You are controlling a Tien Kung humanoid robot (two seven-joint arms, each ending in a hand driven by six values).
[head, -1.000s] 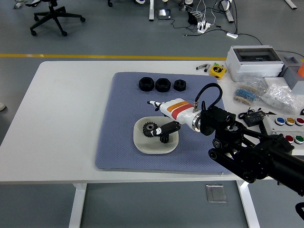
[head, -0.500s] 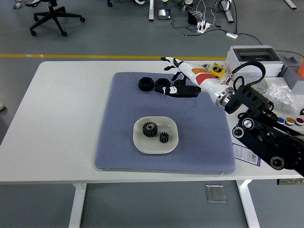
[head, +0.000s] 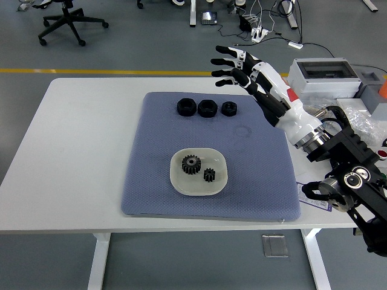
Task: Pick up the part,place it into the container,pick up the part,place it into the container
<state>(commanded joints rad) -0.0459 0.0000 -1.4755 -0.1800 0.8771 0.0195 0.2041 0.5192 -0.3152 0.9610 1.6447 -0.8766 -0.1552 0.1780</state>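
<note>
Two black gears, a larger one (head: pixel 191 164) and a smaller one (head: pixel 210 175), lie in the pale square dish (head: pixel 179 180) on the blue mat (head: pixel 151 181). Three black ring-shaped parts (head: pixel 206 108) sit in a row at the mat's far edge. My right hand (head: pixel 233 65) is raised above the mat's far right corner, fingers spread, holding nothing. The left arm is out of view.
At the right of the table stand a white electrical box (head: pixel 320 77), bags of small parts (head: pixel 357 124), a yellow object (head: pixel 277 89) and a button panel partly behind my arm. An office chair (head: pixel 66 21) stands on the floor beyond.
My right hand left the smaller gear in the dish, drew back toward the far right and rose, and its fingers have opened wide.
</note>
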